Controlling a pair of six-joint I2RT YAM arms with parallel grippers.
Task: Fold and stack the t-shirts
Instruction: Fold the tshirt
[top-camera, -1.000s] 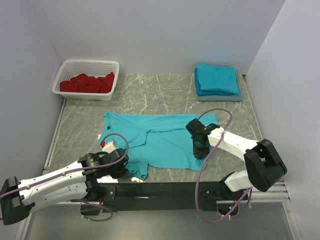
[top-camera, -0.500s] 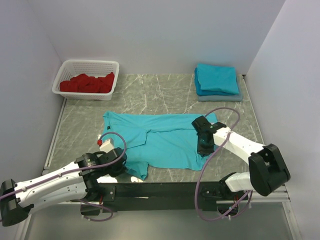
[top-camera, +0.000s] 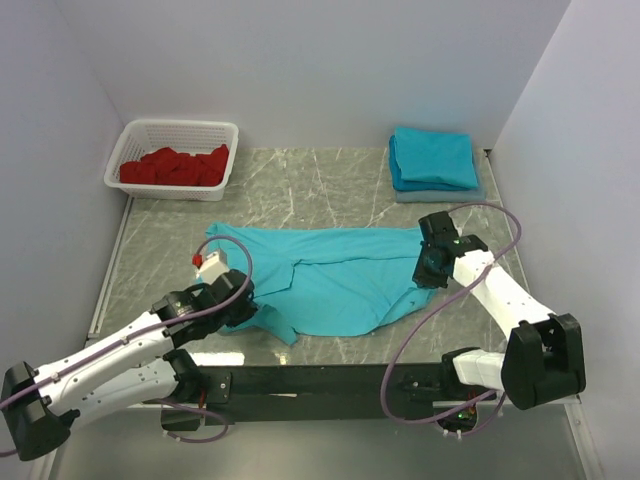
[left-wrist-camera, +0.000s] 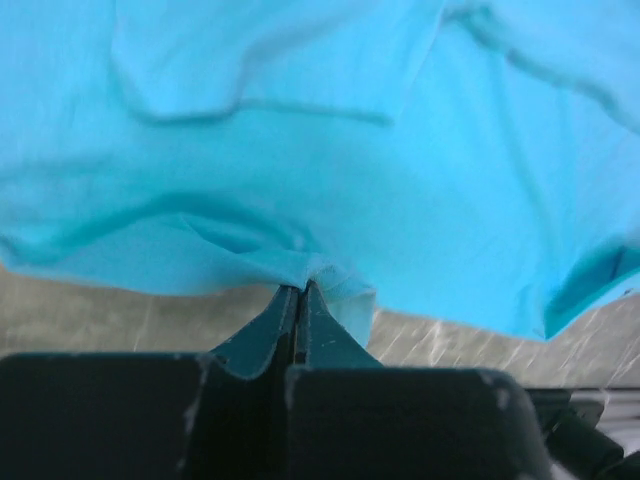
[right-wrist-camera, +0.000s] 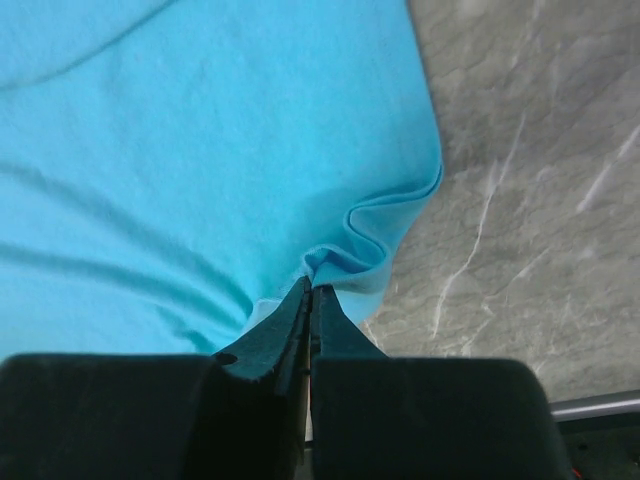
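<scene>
White plastic mesh basket (top-camera: 172, 191) at 10 o'clock on the grey marble table (top-camera: 300, 190), red cloths (top-camera: 175, 165) heaped inside. Next, the left end effector (left-wrist-camera: 301, 290) is clenched on the shoulder side of the spread turquoise short-sleeved t-shirt (top-camera: 330, 275), at the shirt's 7 o'clock. Shirt lies mid-table, wrinkled. At its 3 o'clock edge the right end effector (right-wrist-camera: 311, 288) is pinched onto a bunched fold. Far right, 1 o'clock: stack of folded turquoise t-shirts (top-camera: 432, 158), well apart.

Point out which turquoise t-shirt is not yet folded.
The t-shirt spread out mid-table, pinched at its edges by the left gripper and right gripper. The others sit folded in a stack at the far right.
</scene>
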